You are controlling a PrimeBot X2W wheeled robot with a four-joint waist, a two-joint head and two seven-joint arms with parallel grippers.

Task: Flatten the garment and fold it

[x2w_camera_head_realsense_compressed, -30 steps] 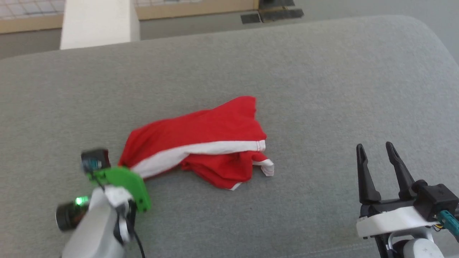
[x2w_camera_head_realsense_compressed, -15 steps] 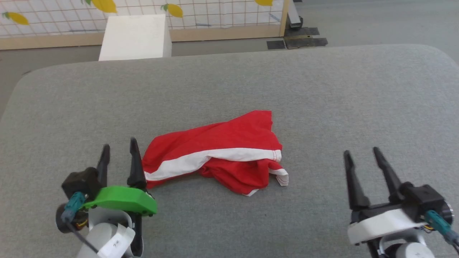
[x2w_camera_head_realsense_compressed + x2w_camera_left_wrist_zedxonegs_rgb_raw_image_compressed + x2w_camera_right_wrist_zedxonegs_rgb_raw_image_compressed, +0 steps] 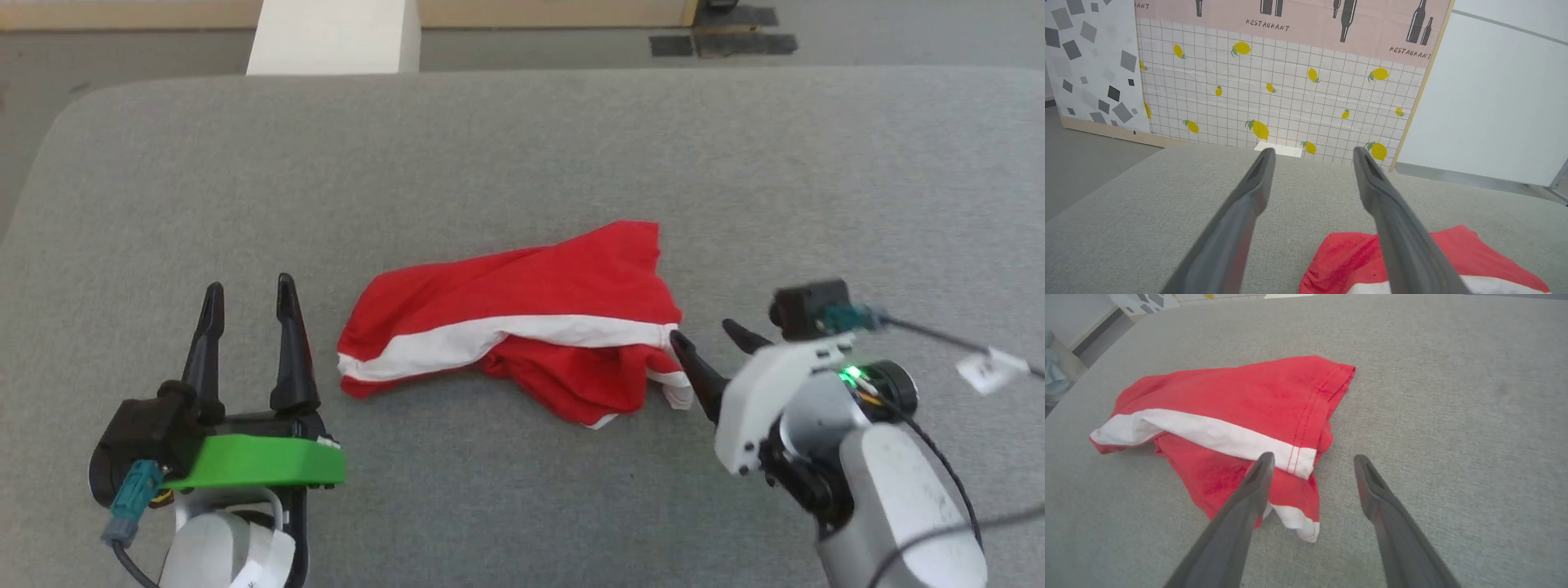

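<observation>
head view looks down on a grey fabric-covered counter [image 3: 522,147] with the garment [image 3: 522,302] lying crumpled near its middle, red with a broad white stripe running across it and a white-trimmed hem corner poking out at its right end. the left tool [image 3: 249,282] sits at the lower left, well clear of the cloth's left end, fingers spread apart and holding nothing. the right tool [image 3: 702,330] is angled in from the lower right, its dark tips just beside the garment's right edge, also spread and empty.

in the right wrist view the right tool [image 3: 1313,456] has one finger over the hem corner of the garment [image 3: 1241,396] and the other over bare grey fabric; whether the finger touches the cloth i cannot tell. in the left wrist view the left tool [image 3: 1313,150] points along the counter toward a tiled panel [image 3: 1274,94] printed with lemons, with the garment [image 3: 1347,257] low and right of its fingers. a white block [image 3: 331,37] stands beyond the counter's far edge.
</observation>
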